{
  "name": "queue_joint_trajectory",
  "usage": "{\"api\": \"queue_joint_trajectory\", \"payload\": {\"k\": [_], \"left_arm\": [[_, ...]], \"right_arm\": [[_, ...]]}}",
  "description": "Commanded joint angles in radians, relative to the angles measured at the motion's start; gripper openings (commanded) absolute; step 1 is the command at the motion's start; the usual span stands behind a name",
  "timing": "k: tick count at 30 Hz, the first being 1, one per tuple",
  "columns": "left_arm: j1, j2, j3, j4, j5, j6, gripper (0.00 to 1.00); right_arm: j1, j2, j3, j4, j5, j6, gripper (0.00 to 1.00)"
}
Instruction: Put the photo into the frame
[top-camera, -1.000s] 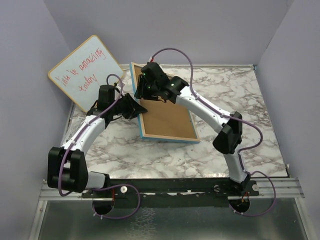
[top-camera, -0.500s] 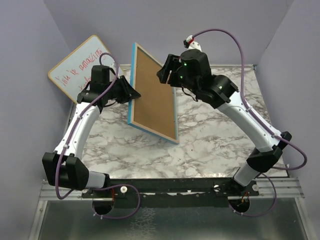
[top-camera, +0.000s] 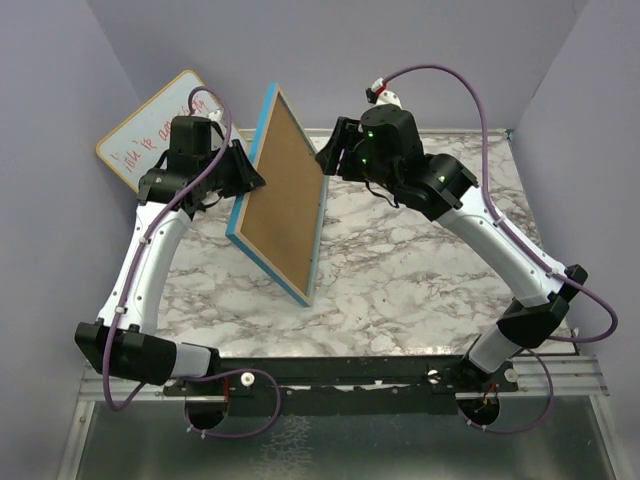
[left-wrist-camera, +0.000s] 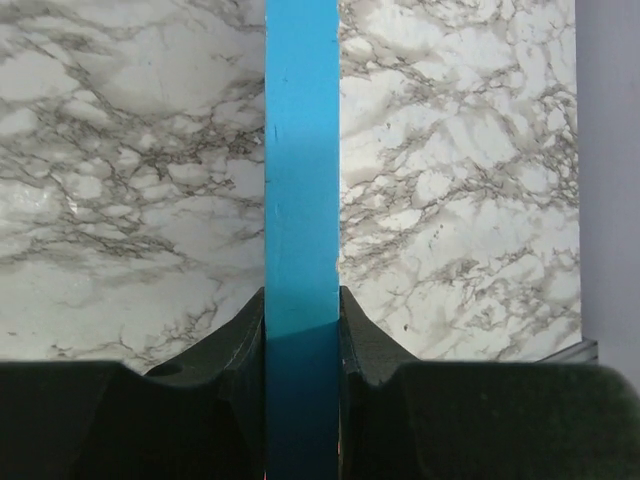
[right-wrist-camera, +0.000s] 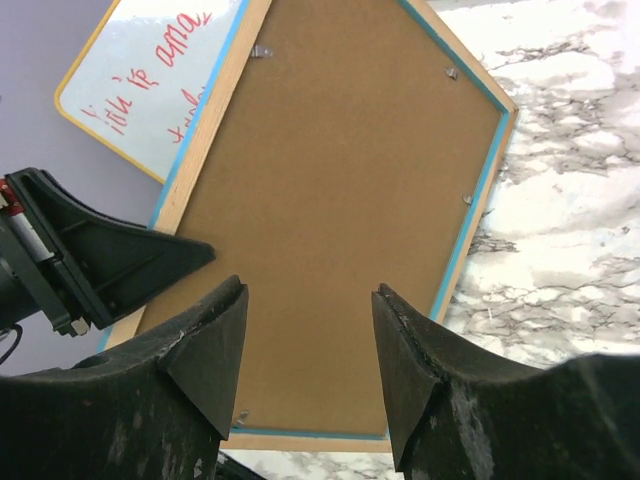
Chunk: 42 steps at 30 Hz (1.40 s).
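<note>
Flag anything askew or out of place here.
The frame stands steeply tilted over the table, back showing, pinched at one edge by the left gripper. The right gripper hangs open beside it. No photo is visible.

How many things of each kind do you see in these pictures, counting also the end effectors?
Picture frame: 1
Backing board: 1
Whiteboard: 1
End effectors: 2, the left end effector and the right end effector
Total: 5

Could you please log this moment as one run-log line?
left gripper: shut on frame blue edge | frame: tipped up, backing board facing right gripper | right gripper: open, holding nothing | photo: not in view
</note>
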Motion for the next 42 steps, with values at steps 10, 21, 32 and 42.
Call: {"api": "queue_joint_trajectory", "payload": {"k": [10, 21, 32, 42], "left_arm": [[-0.117, -0.018, 0.192, 0.114, -0.154, 0.294, 0.0], [-0.149, -0.003, 0.15, 0.263, -0.172, 0.392, 0.0], [-0.195, 0.034, 0.115, 0.299, -0.205, 0.51, 0.0], [-0.274, 0.114, 0.121, 0.288, -0.243, 0.591, 0.0]], "right_arm": [[-0.013, -0.004, 0.034, 0.058, -0.089, 0.213, 0.71], [-0.049, 0.072, 0.129, 0.057, -0.032, 0.318, 0.75], [-0.11, 0.196, 0.192, 0.075, -0.122, 0.368, 0.75], [-0.164, 0.243, 0.169, 0.017, -0.132, 0.488, 0.73]]}}
